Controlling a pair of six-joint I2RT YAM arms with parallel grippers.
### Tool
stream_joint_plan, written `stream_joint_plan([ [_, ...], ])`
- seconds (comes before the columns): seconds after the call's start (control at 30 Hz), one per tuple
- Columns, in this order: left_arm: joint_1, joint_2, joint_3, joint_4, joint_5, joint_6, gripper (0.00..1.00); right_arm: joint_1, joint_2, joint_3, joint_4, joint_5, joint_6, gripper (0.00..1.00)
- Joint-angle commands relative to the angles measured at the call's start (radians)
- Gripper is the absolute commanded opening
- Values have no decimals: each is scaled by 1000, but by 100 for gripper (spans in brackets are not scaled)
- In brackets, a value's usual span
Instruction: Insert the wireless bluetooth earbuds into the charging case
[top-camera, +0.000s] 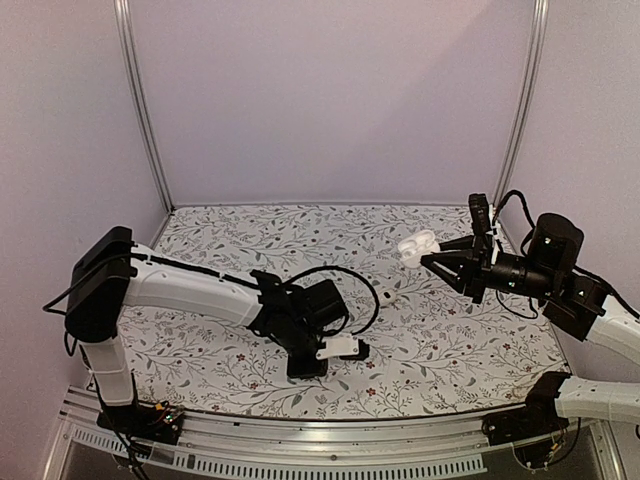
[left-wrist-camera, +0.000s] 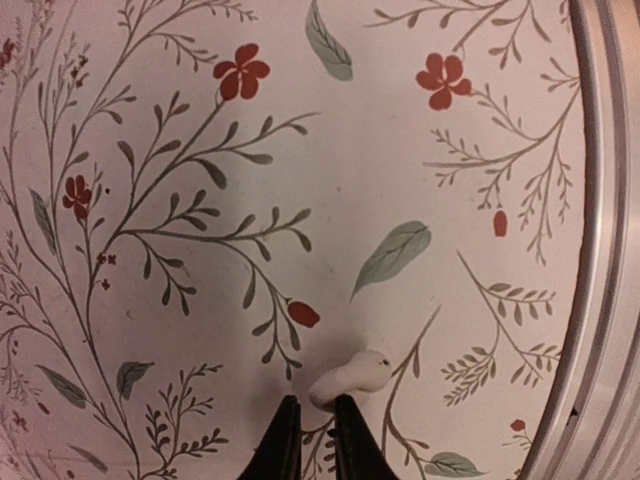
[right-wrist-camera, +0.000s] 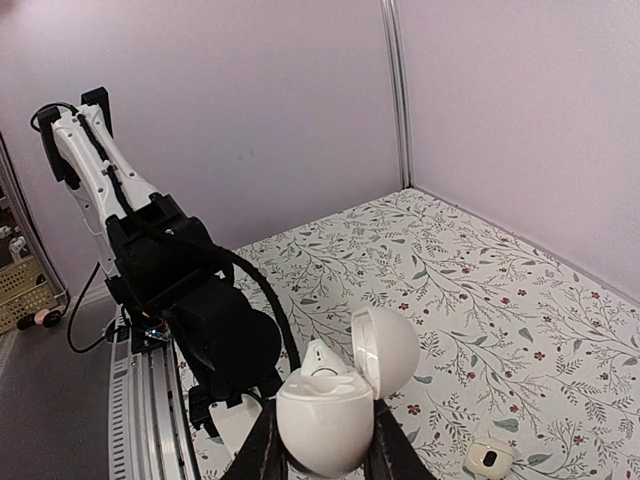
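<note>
Earbuds sit apart. The first earbud (left-wrist-camera: 350, 378), a small glossy white lump with a rounded head and a short stem, lies low over the surface (top-camera: 450, 330) at the tips of the left gripper (left-wrist-camera: 315, 402). Its dark, tapered jaws stand narrow with a thin gap between them, and I cannot tell whether they pinch the stem or only touch it. The second earbud (right-wrist-camera: 322, 362) rests in a socket of the charging case (right-wrist-camera: 325, 425), a smooth white egg-shaped shell with its domed lid hinged open toward the back. The right gripper (right-wrist-camera: 322, 440) holds the case by its lower half, jaws closed on either side, lifted clear above the far right part of the surface.

The surface wears a matte white cloth printed with thin grey-green sprigs, leaves and small red flowers. A ribbed aluminium rail (left-wrist-camera: 600, 250) runs along its near edge. Plain pale lilac walls (top-camera: 330, 100) close in the back and sides, with slim metal posts (top-camera: 145, 110) at the corners. A black cable (top-camera: 365, 290) loops over the cloth beside the left arm. A small white rounded piece with a dark mark (right-wrist-camera: 490, 457) lies on the cloth below the case.
</note>
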Motion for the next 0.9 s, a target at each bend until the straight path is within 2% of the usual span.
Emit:
stream_joint_plan([
  [0.0,21,-31,1,-23,31,-41,15,-5,2,-11,22,-12,8,0],
  [0.37,49,-51,-3,36,13,-44,18,-5,2,-13,21,-17,10,0],
  [0.57,46,-25,28,35,78,2,20,-5,3,-12,19,-17,10,0],
  [0.87,32,25,54,62,84,29,21,-5,-6,-14,19,-9,10,0],
])
